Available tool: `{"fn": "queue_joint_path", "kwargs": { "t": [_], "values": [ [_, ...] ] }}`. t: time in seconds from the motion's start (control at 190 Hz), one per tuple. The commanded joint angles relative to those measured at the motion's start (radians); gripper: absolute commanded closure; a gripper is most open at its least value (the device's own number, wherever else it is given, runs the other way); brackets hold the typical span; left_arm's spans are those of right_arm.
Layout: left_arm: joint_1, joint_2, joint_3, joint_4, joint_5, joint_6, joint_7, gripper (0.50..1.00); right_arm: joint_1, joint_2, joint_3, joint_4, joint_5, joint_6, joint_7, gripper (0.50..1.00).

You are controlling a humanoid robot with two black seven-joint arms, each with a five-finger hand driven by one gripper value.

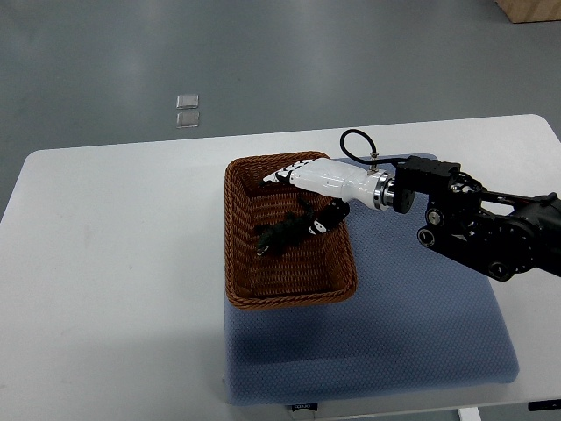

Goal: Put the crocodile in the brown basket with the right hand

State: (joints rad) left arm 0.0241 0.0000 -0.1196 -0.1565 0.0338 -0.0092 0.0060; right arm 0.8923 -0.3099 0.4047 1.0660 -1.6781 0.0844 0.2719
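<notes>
The brown wicker basket (pixel 235 263) stands on the white table, partly on a blue mat. A dark crocodile toy (pixel 285 234) lies on the basket's floor, stretched from lower left to upper right. My right hand (pixel 296 200), white-shelled with black fingers, hovers over the basket's far right part, its arm coming in from the right edge. Its fingers (pixel 279 174) reach out straight along the far rim, and the thumb (pixel 335 211) points down by the toy's right end. I cannot tell if the thumb touches the toy. The left arm is out of view.
The blue padded mat (pixel 421 342) covers the table's (pixel 114 263) right front part, and the table's front edge runs just below it. Two small clear pieces (pixel 187 110) lie on the grey floor beyond the table. A cardboard box corner (pixel 530 9) shows at the top right.
</notes>
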Motion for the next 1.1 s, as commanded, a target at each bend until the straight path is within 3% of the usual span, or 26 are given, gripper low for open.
{"fn": "queue_joint_path", "kwargs": {
  "t": [0.0, 0.158, 0.364, 0.585, 0.738, 0.88, 1.096],
  "values": [
    [0.000, 0.000, 0.000, 0.000, 0.000, 0.000, 0.000, 0.500, -0.006, -0.001, 0.066, 0.000, 0.000, 0.044, 0.000, 0.579],
    [0.000, 0.000, 0.000, 0.000, 0.000, 0.000, 0.000, 0.500, -0.023, -0.001, 0.184, 0.000, 0.008, 0.087, -0.005, 0.579],
    [0.000, 0.000, 0.000, 0.000, 0.000, 0.000, 0.000, 0.500, -0.087, 0.015, 0.467, -0.017, 0.014, 0.236, -0.013, 0.581],
    [0.000, 0.000, 0.000, 0.000, 0.000, 0.000, 0.000, 0.500, -0.135, 0.078, 0.775, -0.164, 0.098, 0.305, -0.048, 0.581],
    [-0.001, 0.000, 0.000, 0.000, 0.000, 0.000, 0.002, 0.500, -0.144, 0.107, 0.875, -0.299, 0.277, 0.284, -0.117, 0.581],
    [0.000, 0.000, 0.000, 0.000, 0.000, 0.000, 0.000, 0.500, -0.162, 0.110, 0.879, -0.380, 0.452, 0.210, -0.131, 0.581],
    [0.000, 0.000, 0.000, 0.000, 0.000, 0.000, 0.000, 0.500, -0.184, 0.112, 0.873, -0.463, 0.767, 0.172, -0.149, 0.581]
  ]
}}
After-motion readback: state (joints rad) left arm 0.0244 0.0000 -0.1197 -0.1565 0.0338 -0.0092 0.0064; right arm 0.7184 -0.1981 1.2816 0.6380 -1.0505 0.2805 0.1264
